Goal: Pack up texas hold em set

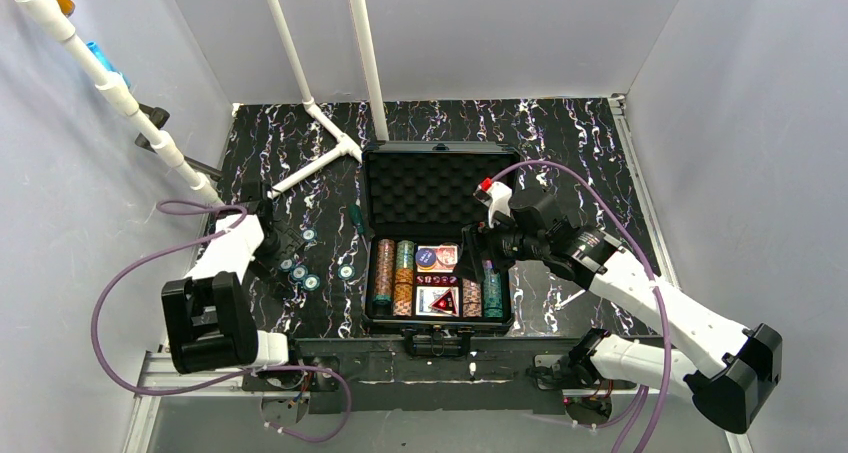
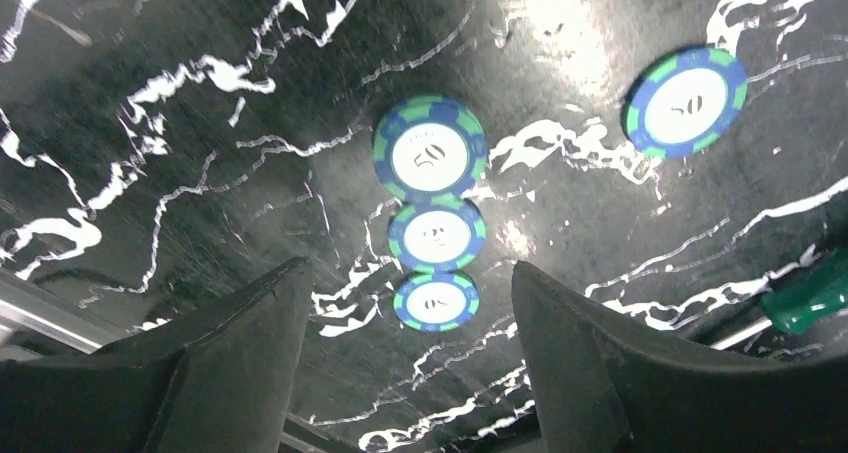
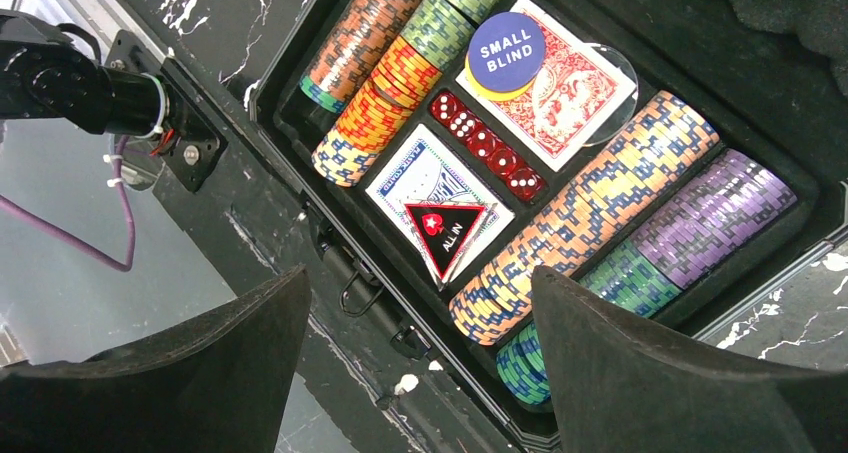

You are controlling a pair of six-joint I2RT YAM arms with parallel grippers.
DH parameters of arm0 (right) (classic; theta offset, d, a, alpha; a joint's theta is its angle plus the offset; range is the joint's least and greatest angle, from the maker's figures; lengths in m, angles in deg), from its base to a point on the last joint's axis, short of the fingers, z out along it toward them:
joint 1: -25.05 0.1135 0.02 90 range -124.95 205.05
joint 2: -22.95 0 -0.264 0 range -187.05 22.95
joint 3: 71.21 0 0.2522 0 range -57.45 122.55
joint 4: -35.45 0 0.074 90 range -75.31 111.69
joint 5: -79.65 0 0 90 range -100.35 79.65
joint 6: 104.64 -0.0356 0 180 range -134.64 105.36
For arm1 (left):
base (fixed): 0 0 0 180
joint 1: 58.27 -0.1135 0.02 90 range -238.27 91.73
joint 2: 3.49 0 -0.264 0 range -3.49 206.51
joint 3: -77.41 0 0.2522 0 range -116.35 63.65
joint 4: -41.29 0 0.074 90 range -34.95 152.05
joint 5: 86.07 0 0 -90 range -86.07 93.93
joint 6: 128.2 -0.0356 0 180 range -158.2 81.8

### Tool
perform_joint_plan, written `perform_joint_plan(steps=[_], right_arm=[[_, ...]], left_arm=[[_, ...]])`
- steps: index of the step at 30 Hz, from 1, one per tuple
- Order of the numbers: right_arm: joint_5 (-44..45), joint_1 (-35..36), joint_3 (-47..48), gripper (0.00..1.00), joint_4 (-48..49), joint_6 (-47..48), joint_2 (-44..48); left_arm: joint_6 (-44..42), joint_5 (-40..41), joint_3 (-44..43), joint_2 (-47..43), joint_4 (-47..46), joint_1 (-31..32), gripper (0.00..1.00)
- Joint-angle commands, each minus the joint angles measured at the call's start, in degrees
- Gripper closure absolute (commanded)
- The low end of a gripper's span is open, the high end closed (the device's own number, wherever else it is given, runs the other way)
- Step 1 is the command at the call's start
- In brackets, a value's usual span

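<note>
Where the black marbled table point(image 1: 590, 143) meets the grey walls, boxed in on three sides. Leaves bare surface right of the case and in the far-right corner. Crowds the far left with white pipes point(image 1: 367, 63) coming down onto it.

Find the black case point(image 1: 368, 293) at near-centre, front wall close to the near edge, foam-lined lid point(image 1: 430, 188) standing open toward the back. Hence little room in front, more at both flanks.

Find the right gripper point(image 3: 420, 273) above the case's right half, fingers wide apart, holding nothing. Find the left gripper point(image 2: 408, 273) low over the table left of the case, fingers likewise spread, gripping nothing.

Inside the tray, count four chip rows point(image 3: 590, 203) lying on edge, two per side, in orange, green, purple and teal bands. Between them, note a red-backed deck point(image 3: 565, 108) partly under a blue SMALL BLIND button point(image 3: 506, 48) and a clear disc point(image 3: 607, 73). Nearer the front, a blue-and-white deck point(image 3: 415, 173) under the red triangle piece point(image 3: 447, 228) marked ALL IN. Between the decks, five red dice point(image 3: 487, 145) in a slot.

Outside, see loose chips point(image 2: 430, 148), blue-green, flat on the table, three in line ahead of the left fingertips, with a fourth chip point(image 2: 686, 101) off to the side. Near the case's left wall, a green-handled tool point(image 2: 810, 298), outside the tray.
</note>
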Motion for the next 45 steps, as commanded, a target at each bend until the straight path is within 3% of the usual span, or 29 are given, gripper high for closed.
perform_joint_plan(steps=[1, 23, 28, 32, 45], right_arm=[[-1.7, -0.2, -0.4, 0.13, 2.9, -0.7, 0.5], [-0.5, -0.5, -1.0, 0.13, 2.1, -0.2, 1.4], [-0.6, -0.7, -1.0, 0.13, 2.0, 0.1, 1.3], [-0.5, -0.8, -0.7, 0.13, 1.8, 0.3, 1.4], [-0.6, -1.0, -0.5, 0.13, 1.8, 0.3, 1.3]], left_arm=[[2.9, -3.1, 0.8, 0.4, 2.5, 1.0, 0.31], [4.7, 1.6, 0.1, 8.3, -2.2, 3.5, 0.54], [4.1, 2.6, 0.5, 8.7, -3.3, 3.5, 0.48], [3.2, 3.7, 0.1, 9.2, -3.5, 3.5, 0.5], [1.1, 1.2, -1.5, 8.3, -4.3, 3.8, 0.79]])
